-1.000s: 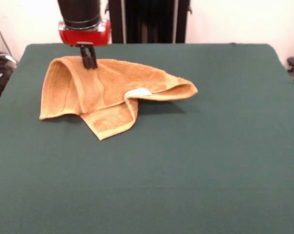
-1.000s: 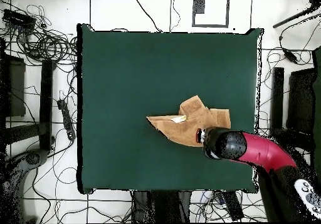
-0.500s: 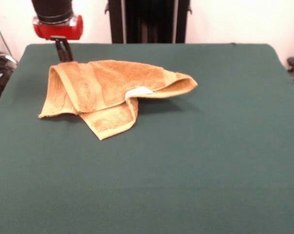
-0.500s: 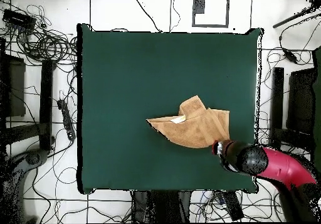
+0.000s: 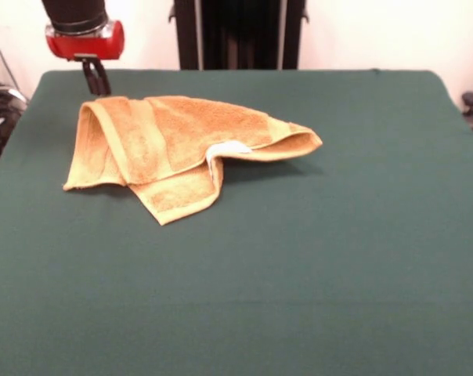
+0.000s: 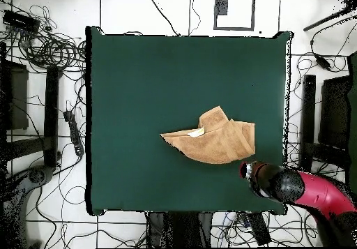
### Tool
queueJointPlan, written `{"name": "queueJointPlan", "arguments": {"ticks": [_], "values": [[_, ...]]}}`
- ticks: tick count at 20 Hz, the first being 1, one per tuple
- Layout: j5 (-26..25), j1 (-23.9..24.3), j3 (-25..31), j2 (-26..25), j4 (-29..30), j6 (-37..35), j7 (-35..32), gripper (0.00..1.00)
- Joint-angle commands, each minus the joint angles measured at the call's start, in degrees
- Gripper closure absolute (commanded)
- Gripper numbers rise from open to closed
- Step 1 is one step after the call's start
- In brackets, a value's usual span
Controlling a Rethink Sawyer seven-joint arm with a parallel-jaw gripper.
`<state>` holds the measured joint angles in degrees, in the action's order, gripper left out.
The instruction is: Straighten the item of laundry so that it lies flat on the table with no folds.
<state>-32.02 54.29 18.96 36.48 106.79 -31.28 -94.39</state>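
Front view: the towel point(image 5: 178, 153) lies folded over itself on the table point(image 5: 338, 258), gripper point(image 5: 95, 78) just beside its far corner, empty, fingers closed. Overhead: gripper point(image 6: 245, 169) clear of the towel point(image 6: 213, 140); regrasping through both layers would likely drag the fold along

No readable text in either view

The small white tag point(image 5: 225, 148) on the towel point(image 5: 174, 153) shows no legible print, and the green tabletop point(image 5: 338, 235) carries no label, number or sign.
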Motion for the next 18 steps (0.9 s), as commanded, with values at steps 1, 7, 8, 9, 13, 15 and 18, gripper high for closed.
{"name": "queueJointPlan", "arguments": {"ticks": [1, 7, 8, 9, 13, 15, 18], "values": [[0.32, -4.7, 8.48, -2.55, 3.56, -3.25, 5.37, 1.0], [1.96, -3.21, 10.66, 0.78, 7.21, -4.98, 6.38, 1.0], [2.35, -2.51, 11.29, 1.57, 8.28, -5.41, 6.7, 1.0], [2.58, -1.92, 11.81, 2.8, 9.16, -6.57, 7.63, 1.0], [5.98, 1.93, 15.18, 10.47, 15.65, -10.4, 10.33, 1.0], [8.5, 4.41, 17.22, 14.3, 19.29, -11.68, 10.68, 1.0], [10.7, 6.87, 19.54, 16.73, 22.64, -11.39, 9.79, 1.0]]}}
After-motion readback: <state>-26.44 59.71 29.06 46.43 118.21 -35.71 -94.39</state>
